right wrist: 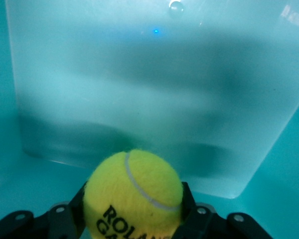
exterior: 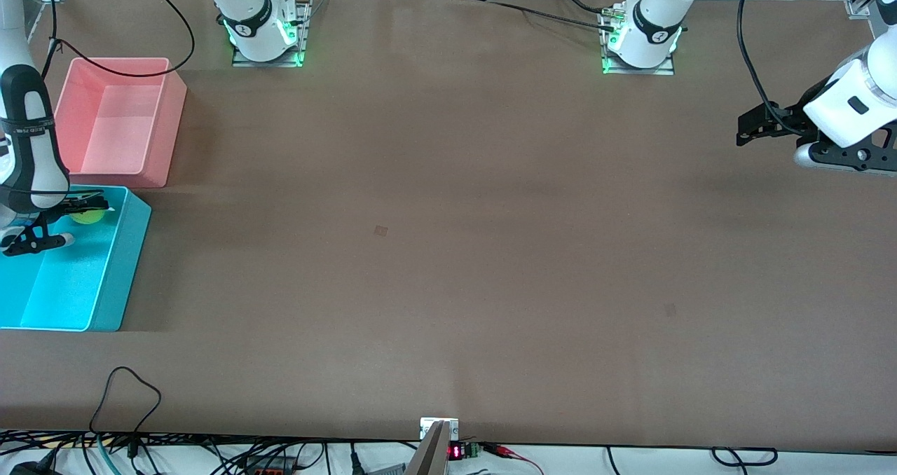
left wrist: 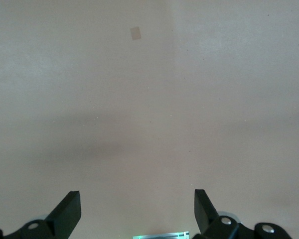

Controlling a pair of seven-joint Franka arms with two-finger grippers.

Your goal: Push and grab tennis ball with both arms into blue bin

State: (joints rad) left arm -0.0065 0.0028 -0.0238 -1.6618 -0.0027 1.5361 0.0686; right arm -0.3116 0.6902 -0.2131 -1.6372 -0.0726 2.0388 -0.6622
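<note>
The tennis ball (right wrist: 133, 195) is pinched between the two black fingers of the right end effector (right wrist: 133, 211), which hangs over the inside of the blue bin (exterior: 126, 265); the right wrist view looks straight down onto the bin's turquoise floor and walls, so the ball is above the bin's opening, not yet resting on its floor; the front view shows the same ball (exterior: 87, 215) as a small yellow-green spot under the right end effector (exterior: 84, 211), near the bin's end that faces the pink bin (exterior: 165, 121). By my reading the carry is finished and the step in hand is the drop: the next move calls only for parting the fingers, perhaps after a slight lowering so the ball does not bounce out over the rim. The ball is fuzzy yellow-green, with a pale curved seam and black lettering beginning "ROLA"; it looks undeformed in the grip. The left end effector (exterior: 753, 128) waits over bare brown counter (exterior: 448, 251) at the left arm's end, well apart from both bins; its fingers (left wrist: 67, 211) are spread wide, holding nothing.
</note>
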